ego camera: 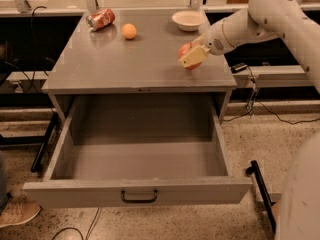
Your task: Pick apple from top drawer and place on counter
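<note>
My gripper (190,55) is over the right part of the counter (125,64), shut on the red apple (185,57). The apple is at or just above the counter's surface; I cannot tell if it touches. A cream finger (192,56) covers most of the apple's front. The white arm reaches in from the upper right. The top drawer (137,156) is pulled fully open below, its inside bare, with a small black handle (139,197) on its front panel.
On the counter's back edge lie a red can (100,19) on its side, a small orange fruit (129,31) and a white bowl (188,20). A shoe (17,212) is at lower left. A black bar (261,191) stands right of the drawer.
</note>
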`<state>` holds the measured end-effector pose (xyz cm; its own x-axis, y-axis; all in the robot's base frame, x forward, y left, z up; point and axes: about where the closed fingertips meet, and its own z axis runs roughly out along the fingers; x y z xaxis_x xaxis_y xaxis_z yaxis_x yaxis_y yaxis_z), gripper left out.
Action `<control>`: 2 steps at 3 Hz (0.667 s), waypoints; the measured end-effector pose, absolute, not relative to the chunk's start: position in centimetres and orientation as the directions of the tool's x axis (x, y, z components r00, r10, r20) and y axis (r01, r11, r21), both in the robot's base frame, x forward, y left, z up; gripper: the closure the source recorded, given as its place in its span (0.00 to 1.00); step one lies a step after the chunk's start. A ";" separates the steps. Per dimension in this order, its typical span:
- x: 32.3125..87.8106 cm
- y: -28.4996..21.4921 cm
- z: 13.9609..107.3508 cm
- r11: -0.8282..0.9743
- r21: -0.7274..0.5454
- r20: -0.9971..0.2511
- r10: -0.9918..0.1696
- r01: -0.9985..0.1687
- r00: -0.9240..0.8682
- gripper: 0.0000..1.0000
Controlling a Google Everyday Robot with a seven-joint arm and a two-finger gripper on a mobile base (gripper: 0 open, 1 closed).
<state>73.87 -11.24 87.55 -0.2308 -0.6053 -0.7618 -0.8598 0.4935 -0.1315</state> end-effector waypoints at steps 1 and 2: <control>75.6 -11.0 86.4 0.509 -0.093 -0.752 -0.599 -0.856 -0.274 0.85; 76.5 -10.9 85.5 0.511 -0.058 -0.748 -0.590 -0.857 -0.302 0.61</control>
<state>76.53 -10.87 85.46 -0.3019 -0.5905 -0.7485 -0.8575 0.5113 -0.0575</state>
